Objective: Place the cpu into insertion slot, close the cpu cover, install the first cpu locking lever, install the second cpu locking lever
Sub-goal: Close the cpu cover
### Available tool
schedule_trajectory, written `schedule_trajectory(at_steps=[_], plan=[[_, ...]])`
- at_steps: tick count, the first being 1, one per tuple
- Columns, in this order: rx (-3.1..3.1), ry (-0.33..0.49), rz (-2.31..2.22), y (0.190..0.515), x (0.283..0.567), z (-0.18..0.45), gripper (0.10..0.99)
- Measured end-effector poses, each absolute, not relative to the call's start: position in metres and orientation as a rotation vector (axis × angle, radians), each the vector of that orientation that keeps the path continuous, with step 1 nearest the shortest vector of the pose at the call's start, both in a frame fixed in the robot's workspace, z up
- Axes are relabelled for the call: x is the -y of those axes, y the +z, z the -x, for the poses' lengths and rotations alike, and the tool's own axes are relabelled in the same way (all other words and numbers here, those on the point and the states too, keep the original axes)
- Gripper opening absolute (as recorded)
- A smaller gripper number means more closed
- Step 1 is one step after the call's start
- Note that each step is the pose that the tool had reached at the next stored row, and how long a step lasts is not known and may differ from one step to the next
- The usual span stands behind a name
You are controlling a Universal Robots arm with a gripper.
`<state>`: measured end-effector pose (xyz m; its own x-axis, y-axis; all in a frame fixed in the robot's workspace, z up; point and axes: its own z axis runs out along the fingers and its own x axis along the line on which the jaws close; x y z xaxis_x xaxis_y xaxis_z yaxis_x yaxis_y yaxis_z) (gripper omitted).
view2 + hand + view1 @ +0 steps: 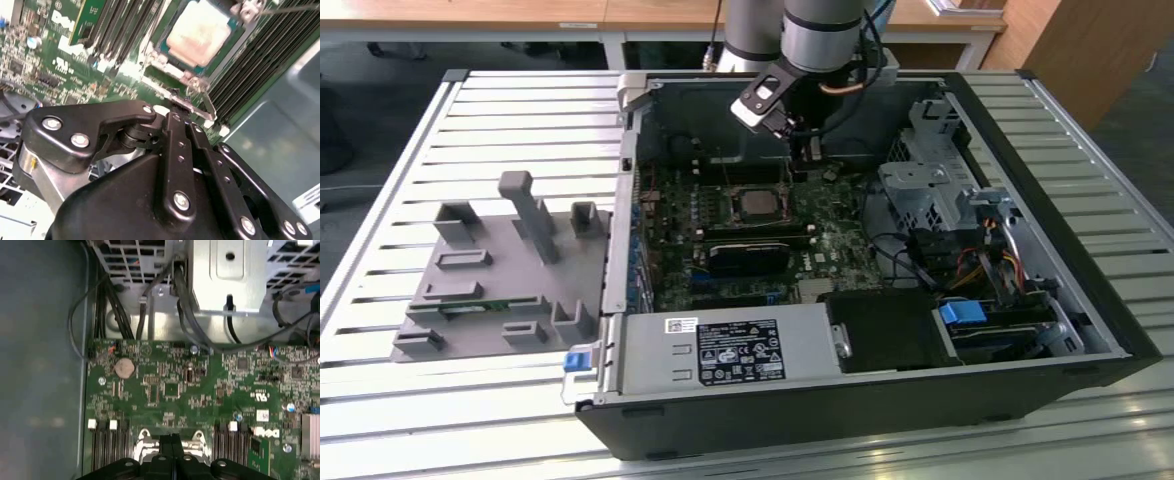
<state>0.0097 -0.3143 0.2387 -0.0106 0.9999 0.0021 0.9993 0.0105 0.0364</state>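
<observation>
The chip [199,29] is seated just ahead of the hand [174,115], which is pressed together, empty, beside a lever [206,106]; latching looks not yet done.

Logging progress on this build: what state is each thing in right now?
cpu: seated in the socket.
cpu cover: down flat around the cpu.
pincer: shut, tips beside a locking lever.
computer case: open, side panel off.

cpu [757,203] on mobo [834,225] in case [854,412]
</observation>
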Motion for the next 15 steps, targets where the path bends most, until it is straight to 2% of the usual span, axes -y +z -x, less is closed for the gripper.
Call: schedule_trajectory(at_steps=[15], plan=[[-2.221, 0.042, -2.188, 0.233, 0.314, 0.013, 0.106]])
